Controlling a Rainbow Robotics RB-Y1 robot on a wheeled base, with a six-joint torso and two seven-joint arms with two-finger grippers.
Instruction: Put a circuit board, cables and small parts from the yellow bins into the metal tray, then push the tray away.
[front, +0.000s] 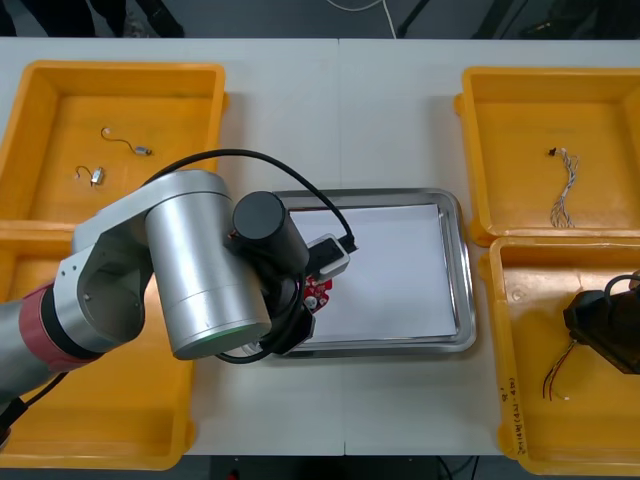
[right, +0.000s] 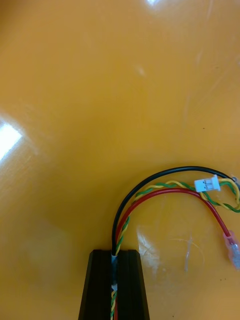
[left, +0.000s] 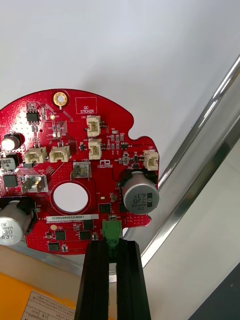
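- Left gripper (left: 112, 246) sits over the 8 o'clock corner of the metal tray (front: 455, 250). Its fingers are pinched narrow on a green connector at the edge of the round red circuit board (left: 75, 170).
- Board is over the tray's white liner, one edge overlapping the shiny rim. It does not rest down but hangs above.
- Right gripper (front: 598, 325) is down in the near right yellow bin (front: 520, 400), at 4 o'clock from the tray. Its fingers are closed tight on a bundle of cables (right: 165, 192): black, red and twisted yellow-green. The loose ends trail on the bin floor.
- Far right bin (front: 480, 120), 2 o'clock: one pale cable (front: 565, 188), well apart from either arm.
- Far left bin (front: 40, 120), 10 o'clock: two small metal parts (front: 92, 176) with thin leads, untouched.
- Progress, my reading: early. Board has reached the tray but is not released. Cables are gripped but not yet carried across. Small parts are not begun. Pushing the tray away comes last.
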